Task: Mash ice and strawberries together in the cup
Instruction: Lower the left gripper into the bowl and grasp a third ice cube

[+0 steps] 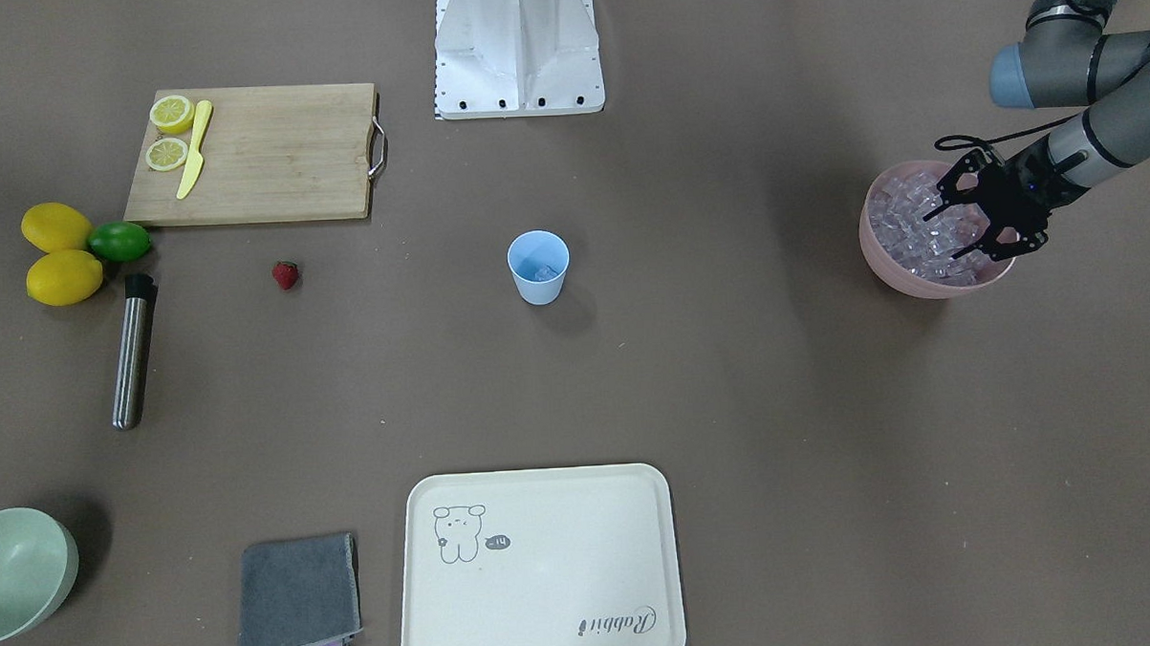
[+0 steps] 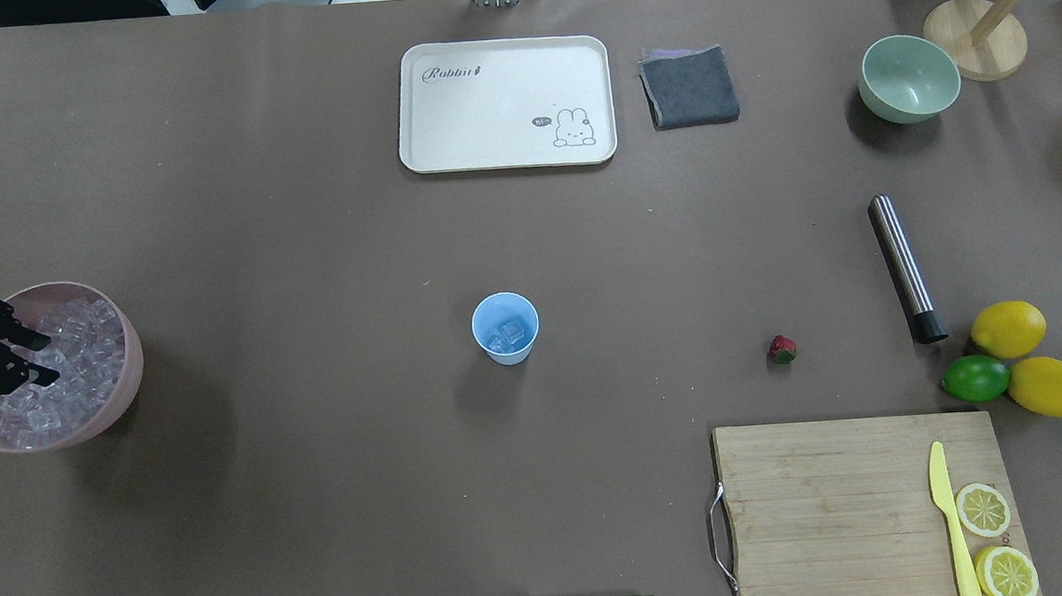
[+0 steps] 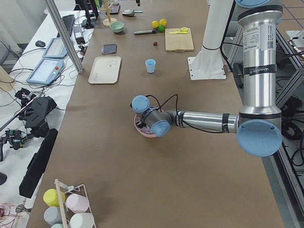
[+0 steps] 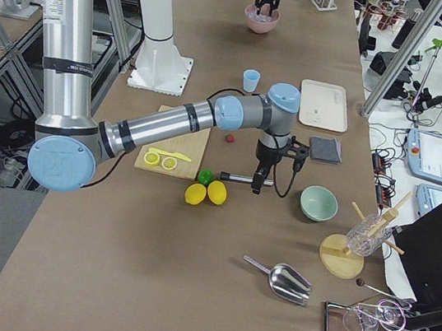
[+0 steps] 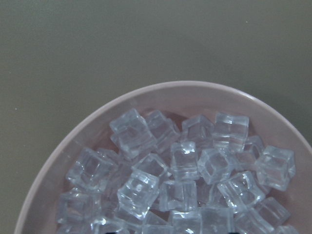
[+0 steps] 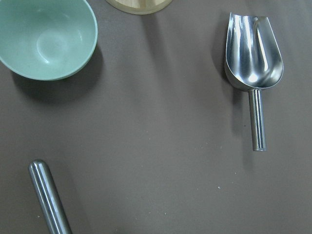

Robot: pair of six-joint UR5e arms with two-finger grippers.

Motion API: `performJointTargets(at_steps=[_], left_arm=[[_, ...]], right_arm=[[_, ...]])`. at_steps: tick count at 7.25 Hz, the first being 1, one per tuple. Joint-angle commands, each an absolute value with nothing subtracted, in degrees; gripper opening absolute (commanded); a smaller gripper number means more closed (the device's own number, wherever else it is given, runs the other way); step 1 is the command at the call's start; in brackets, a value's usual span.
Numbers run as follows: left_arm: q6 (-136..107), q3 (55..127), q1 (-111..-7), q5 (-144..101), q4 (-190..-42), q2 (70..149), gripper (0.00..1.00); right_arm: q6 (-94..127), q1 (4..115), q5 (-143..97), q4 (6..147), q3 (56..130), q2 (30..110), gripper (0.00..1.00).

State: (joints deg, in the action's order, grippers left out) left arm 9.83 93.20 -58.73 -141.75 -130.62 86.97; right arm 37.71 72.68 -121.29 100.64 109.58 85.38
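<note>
**A:** Where is the small light-blue plastic cup (image 2: 507,356)?

**B:** Upright in the middle of the brown desk (image 2: 304,258). The overhead view looks down into it, and a few clear, glassy ice cubes (image 2: 507,335) lie at its bottom. The front view shows that too.

**A:** And the small red strawberry (image 2: 782,349)?

**B:** It is on the desk, well apart from the cup on the robot's right, with nothing touching it.

**A:** The left arm's fingers (image 1: 945,235)?

**B:** They are spread wide and grip nothing, over the big pink bowl (image 1: 894,272) heaped with cubes, far from the cup on the robot's left. That arm's wrist camera shows cubes, rim and bare desk.

**A:** The right arm's fingers (image 4: 258,179)?

**B:** They point down, beyond the strawberry from the cup. They are spread wide. That wrist camera catches a shiny steel scoop (image 6: 253,53), which the overhead view misses.
</note>
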Motion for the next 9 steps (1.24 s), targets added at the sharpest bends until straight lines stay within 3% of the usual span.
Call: performJointTargets(at_steps=[1,6,9], left_arm=[[9.84,93.43,-58.71,-141.77,-130.69,87.01,0.0],[9.32,93.78,-61.77,-148.78,-130.43,88.15,0.0],[9.23,93.43,-63.62,-148.88,-127.2,93.32,0.0]], right_arm=[[37.71,72.69,-121.29,100.55,109.6,85.34,1.0],[39.11,72.69,-121.46,100.63,109.95,85.17,1.0],[39.29,72.69,-121.55,100.55,109.86,84.99,1.0]])
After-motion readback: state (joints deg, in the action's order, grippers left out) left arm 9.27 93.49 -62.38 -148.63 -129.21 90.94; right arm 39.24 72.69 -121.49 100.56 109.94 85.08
